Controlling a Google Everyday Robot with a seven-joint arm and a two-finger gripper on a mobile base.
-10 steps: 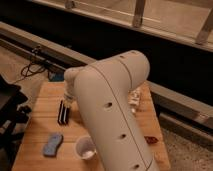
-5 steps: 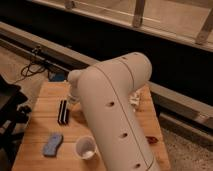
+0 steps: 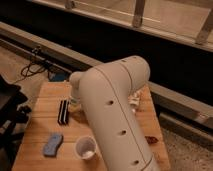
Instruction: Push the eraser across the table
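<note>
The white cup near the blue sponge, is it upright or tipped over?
Upright: the cup shows its round open mouth facing up. The gripper sits beside the eraser.

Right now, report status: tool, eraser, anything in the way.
Tool low over the table, just right of the eraser. Eraser lying flat, left of centre. Blue sponge and white cup nearer the front edge.

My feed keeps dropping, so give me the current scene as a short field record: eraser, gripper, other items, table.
eraser: black block with pale stripe, lying flat on the left half of the table
gripper: just right of the eraser, mostly hidden behind the arm
sponge pad: light blue, near the front left corner
cup: white, in front of the eraser, beside the arm
table: light wood planks
</note>
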